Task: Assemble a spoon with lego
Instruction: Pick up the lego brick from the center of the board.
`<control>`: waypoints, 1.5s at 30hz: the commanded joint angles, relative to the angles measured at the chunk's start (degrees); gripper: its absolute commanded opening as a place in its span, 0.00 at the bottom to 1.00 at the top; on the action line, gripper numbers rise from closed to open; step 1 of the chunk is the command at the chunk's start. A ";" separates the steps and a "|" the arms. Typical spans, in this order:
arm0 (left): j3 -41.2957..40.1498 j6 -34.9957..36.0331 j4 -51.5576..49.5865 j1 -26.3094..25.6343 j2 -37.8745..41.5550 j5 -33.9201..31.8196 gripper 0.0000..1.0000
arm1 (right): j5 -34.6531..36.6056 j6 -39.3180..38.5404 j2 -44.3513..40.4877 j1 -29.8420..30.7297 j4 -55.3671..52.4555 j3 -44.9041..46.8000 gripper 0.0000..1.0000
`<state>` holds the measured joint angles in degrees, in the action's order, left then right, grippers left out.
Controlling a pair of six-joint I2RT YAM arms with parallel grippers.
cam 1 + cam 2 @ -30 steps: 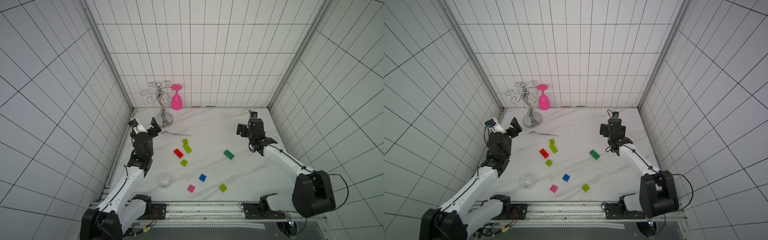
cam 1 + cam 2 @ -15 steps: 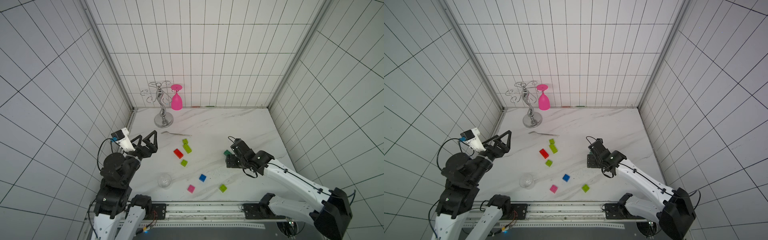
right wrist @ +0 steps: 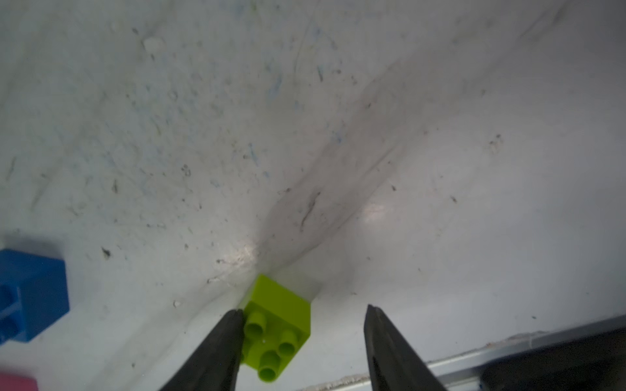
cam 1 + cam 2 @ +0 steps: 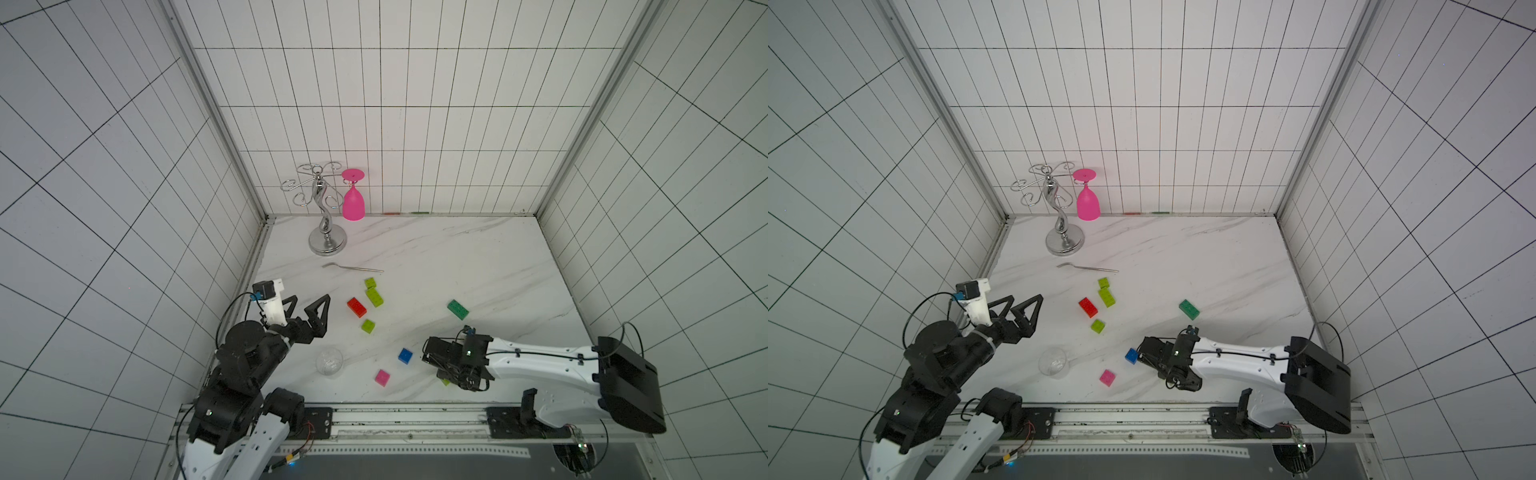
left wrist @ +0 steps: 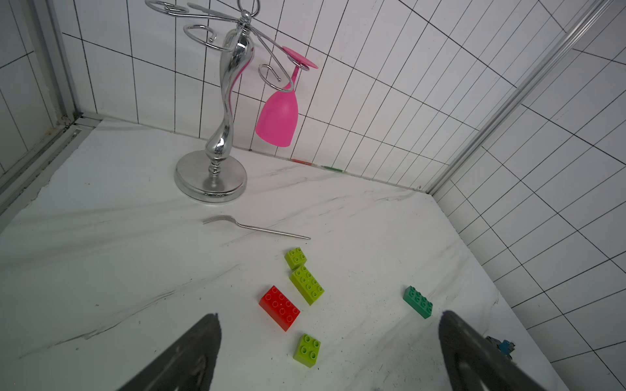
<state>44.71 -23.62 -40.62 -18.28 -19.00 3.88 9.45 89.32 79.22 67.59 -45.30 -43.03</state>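
Right gripper (image 3: pixel 304 311), right wrist view: jaws half-closed astride a small lime brick (image 3: pixel 277 325) on the table (image 3: pixel 338 135). One fingertip (image 3: pixel 225 342) touches it and the other stands clear, so there is no grip yet. Blue brick (image 3: pixel 30 294) sits nearby, separate.

Left wrist view: left gripper (image 5: pixel 329 315) spread wide, nothing between its fingers (image 5: pixel 189 355). Red brick (image 5: pixel 279 307), long lime brick (image 5: pixel 306 284) and dark-green brick (image 5: pixel 417 302) lie ahead, unjoined.

Both top views: all eight bricks, pink brick (image 4: pixel 382 377) included, lie loose, so the spoon is judged unstarted, with every joint left to make. The small lime brick shows only as a sliver under the right gripper at the table's near edge. Clear glass (image 4: pixel 329 362) stands upright, apparently empty, though its transparency leaves this uncertain. Pink glass (image 4: pixel 353 201) hangs mouth-down from the silver rack (image 4: pixel 327 242), holding nothing. Silver fork (image 4: pixel 351 268) lies between rack and bricks, no part of the build.
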 commanded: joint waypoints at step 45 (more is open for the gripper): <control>-0.85 1.93 -0.42 -5.17 2.26 -0.59 0.99 | 3.80 -5.79 4.55 -5.25 3.07 -0.06 0.40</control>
<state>44.34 -22.41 -41.17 -23.20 -16.29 2.68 13.30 84.86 84.99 63.13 -42.52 -44.86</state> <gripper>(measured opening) 0.991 0.420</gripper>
